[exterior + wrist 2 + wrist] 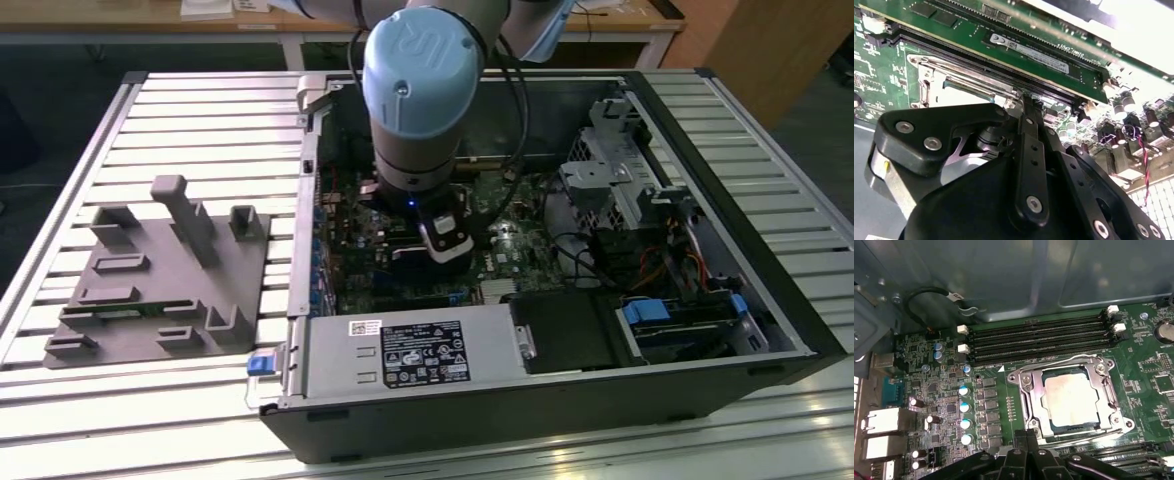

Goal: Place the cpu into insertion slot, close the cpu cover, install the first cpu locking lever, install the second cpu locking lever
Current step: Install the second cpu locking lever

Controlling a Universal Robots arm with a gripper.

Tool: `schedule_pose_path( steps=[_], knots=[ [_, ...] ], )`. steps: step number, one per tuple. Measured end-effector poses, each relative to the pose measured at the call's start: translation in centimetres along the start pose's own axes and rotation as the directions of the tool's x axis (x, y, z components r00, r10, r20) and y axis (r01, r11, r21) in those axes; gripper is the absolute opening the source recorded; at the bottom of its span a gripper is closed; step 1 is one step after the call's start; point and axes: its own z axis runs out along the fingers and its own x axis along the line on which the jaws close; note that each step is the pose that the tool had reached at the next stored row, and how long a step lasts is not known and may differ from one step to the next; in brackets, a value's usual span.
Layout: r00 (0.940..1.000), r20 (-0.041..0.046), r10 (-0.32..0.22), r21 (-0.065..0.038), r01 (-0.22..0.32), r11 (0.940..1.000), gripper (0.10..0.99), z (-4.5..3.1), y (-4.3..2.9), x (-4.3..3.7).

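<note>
Far on the exterior view's left, a grey moulded fixture tray [147, 290] lying flat on the slatted metal table [200, 110]. Next to it, toward the right, an open computer case [747, 300] lying on its side, with a small blue clip [262, 364] at its near corner. Over the middle of the case, the pale blue-capped arm [420, 90] reaching straight down, its gripper [447, 245] low over the green motherboard [354, 270]. In front of the arm, the labelled power supply [400, 355]. Further right, a silver drive cage [614, 170] and blue-tabbed drive bays [654, 315].

In the first wrist view: silver rear ports [881, 422], a row of blue-topped capacitors [965, 407], and four long black memory slots [1039, 340]. Beside those slots, the cpu [1071, 395] seated flat in the insertion slot [1079, 426]. Folded down over it, the cpu cover [1035, 395], its window framing the pale chip. Along the cover's edge nearest the memory slots, a thin wire lever [1059, 363]; whether latched, cannot tell.

Gripper [1027, 436] just beside the socket's edge on the side away from the memory slots. Jaws drawn narrow, fingertips together, nothing seen between them.

In the second wrist view: gripper [1026, 102] down at the rim of the cpu cover [949, 75], a memory module [1029, 50] upright in its slot just beyond.
</note>
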Motion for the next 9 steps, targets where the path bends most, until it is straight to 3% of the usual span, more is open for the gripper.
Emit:
schedule_pose_path(
  steps=[6,9],
  knots=[
    [1.0,-0.0005,0.0,-0.004,0.0,1.0,0.106,0.25,-0.12,0.07],
    [1.0,-0.0002,0.0,-0.005,0.0,1.0,0.106,-0.19,0.08,0.08]
  ],
)
